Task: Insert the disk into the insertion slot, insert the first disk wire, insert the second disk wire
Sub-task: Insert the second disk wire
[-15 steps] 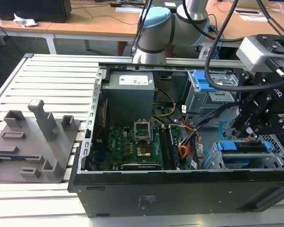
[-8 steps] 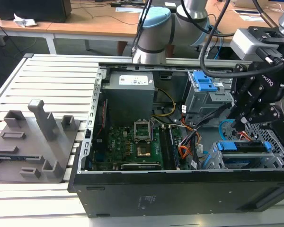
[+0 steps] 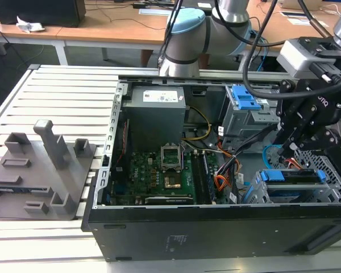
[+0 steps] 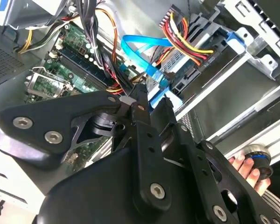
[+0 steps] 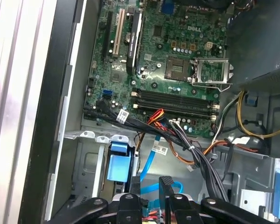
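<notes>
Setting: an open black computer case [image 3: 216, 227] lies on a pale slatted metal table [image 3: 62, 96], with its green motherboard [image 3: 159, 173] facing up.
Arm: the pale blue and grey robot arm [image 3: 187, 34] reaches in from the far side, over the end of the case at the exterior view's right.
Gripper: the black two-finger gripper [image 3: 288, 149] points down into the case just above the low grey perforated metal drive cage [image 3: 324, 196].
Gripper state: narrow. In both wrist views the fingers are still apart at the plug end of the thin flat light blue cable [image 4: 140, 49].
Light blue cable: it curls in a loop [image 3: 268, 152] just beside the gripper, on the motherboard side, and runs between the fingertips [image 5: 147, 170].
Disk: the flat drive in its bright blue plastic carrier [image 3: 273, 176] sits inside the low cage, below the gripper.
Red and orange lead: the thin wires [image 3: 294, 164] lie just above the rear of the drive – whether they are plugged in cannot be told.
Taller cage: a grey metal cage with a blue latch [image 3: 244, 99] stands behind the low cage.
Fixture: a grey plastic block with upright posts [image 3: 40, 170] rests on the table, well apart from the case at the exterior view's left.
Person: a hand [image 4: 245, 168] holds a round dark object with a blue ring [image 4: 259, 156] outside the case.
</notes>
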You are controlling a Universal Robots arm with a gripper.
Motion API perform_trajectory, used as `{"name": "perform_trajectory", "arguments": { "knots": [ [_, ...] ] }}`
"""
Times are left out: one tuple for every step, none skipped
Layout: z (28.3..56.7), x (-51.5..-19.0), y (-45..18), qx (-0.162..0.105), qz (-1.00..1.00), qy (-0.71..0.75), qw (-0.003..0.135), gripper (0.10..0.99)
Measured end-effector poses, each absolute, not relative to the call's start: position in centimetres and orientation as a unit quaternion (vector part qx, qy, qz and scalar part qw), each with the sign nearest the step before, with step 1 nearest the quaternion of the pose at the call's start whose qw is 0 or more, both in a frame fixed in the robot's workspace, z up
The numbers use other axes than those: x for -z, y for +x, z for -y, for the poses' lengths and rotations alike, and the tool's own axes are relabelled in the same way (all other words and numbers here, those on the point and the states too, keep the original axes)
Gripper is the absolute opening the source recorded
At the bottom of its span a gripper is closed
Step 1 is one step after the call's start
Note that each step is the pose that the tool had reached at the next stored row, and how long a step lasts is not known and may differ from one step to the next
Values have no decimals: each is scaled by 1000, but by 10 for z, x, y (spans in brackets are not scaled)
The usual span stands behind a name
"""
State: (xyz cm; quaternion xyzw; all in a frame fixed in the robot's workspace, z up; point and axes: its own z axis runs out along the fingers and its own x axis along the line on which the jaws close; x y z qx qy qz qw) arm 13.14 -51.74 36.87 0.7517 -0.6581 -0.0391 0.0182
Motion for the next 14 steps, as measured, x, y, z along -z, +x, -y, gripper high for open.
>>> {"name": "perform_trajectory", "arguments": {
  "knots": [
    [517,-368,136,38,658,752,19,302],
    [517,-366,139,38,658,752,20,302],
    [517,-365,140,38,658,752,20,302],
    [517,-364,142,38,658,752,21,302],
    [517,-363,143,37,658,752,21,302],
    [517,-362,143,37,658,752,22,302],
    [517,-360,144,36,658,752,23,302],
    [517,-359,144,35,658,752,23,302],
    [517,-356,144,33,658,752,26,302],
    [517,-356,144,32,658,752,27,302],
    [517,-356,144,32,658,752,27,302],
    [517,-356,144,32,658,752,27,302],
    [517,-356,144,32,658,752,27,302],
    [517,-356,144,32,658,752,27,286]
  ]
}}
